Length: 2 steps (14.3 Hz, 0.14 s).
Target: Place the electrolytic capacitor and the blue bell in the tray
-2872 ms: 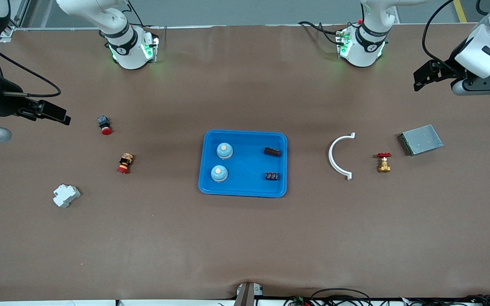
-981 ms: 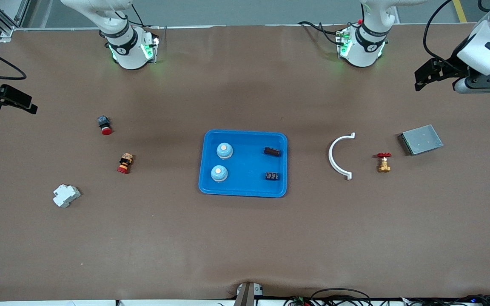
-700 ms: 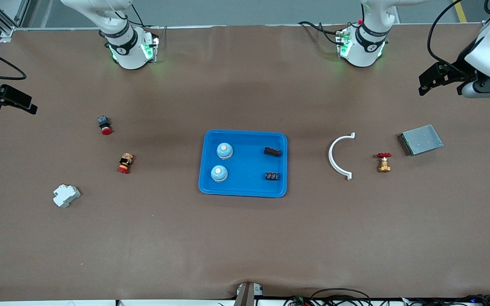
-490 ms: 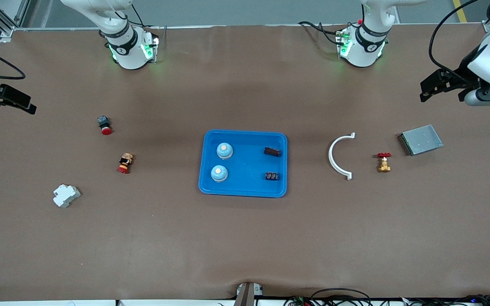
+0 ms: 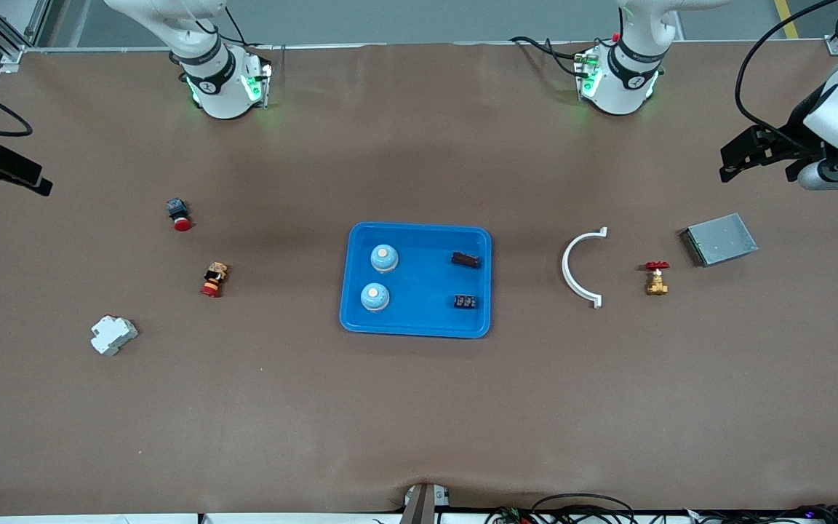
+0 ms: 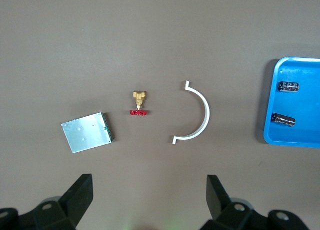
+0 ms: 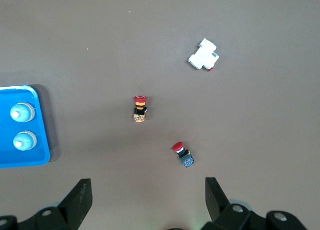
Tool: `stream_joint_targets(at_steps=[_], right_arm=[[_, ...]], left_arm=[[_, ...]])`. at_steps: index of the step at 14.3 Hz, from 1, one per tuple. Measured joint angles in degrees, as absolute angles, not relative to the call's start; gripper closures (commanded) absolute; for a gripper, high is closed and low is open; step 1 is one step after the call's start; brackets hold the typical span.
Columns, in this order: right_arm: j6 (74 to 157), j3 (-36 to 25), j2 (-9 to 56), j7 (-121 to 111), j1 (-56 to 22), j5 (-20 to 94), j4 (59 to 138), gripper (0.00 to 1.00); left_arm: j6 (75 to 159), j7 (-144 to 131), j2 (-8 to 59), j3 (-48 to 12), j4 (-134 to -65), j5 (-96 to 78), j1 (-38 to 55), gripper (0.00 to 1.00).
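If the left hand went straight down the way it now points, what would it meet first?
Most likely bare table. The left hand hangs open over the brown surface near the silver box and white curved bracket, with nothing between its fingers; depth is uncertain.

Left gripper fingers spread wide above table; tray corner holds two capacitors.
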State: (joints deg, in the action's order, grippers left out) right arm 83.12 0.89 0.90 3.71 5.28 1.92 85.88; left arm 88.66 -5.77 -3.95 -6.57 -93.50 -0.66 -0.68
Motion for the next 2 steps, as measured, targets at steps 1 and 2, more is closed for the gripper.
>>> stream_joint_targets(at_steps=[1,2], right_arm=[[83.14,0.92,0.90,3.71,5.28,1.93,85.86,0.00],[83.22,0.93,0.90,3.71,5.28,1.94,85.85,0.00]], left_arm=[[88.65,-5.82,-3.95,-6.55,-93.49,-0.66,-0.69,0.00],[88.62,-5.88,-3.95,-6.50,-93.49,-0.66,-0.70,0.00]])
